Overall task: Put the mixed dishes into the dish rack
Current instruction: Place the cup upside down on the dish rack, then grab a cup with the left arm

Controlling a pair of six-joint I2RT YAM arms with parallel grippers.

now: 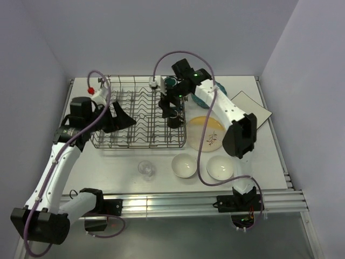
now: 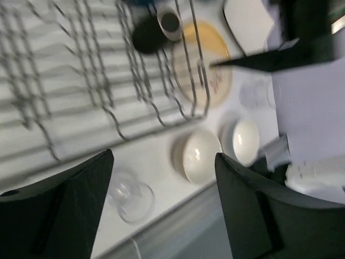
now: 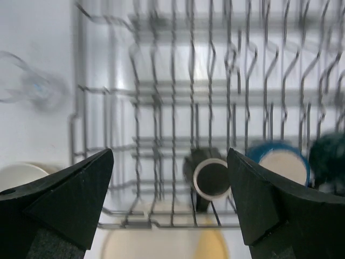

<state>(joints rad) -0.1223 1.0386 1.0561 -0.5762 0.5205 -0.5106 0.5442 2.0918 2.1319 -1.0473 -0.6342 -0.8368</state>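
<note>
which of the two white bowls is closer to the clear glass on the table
The left bowl, in front of the dish rack's near right corner. The clear glass sits just left of it; the other bowl is farther right.

Both arms out forward, jaws wide.
Fingers spread on both: left gripper [image 1: 124, 119] angled rightward, right gripper [image 1: 171, 112] pointing down, elbow raised.
</note>
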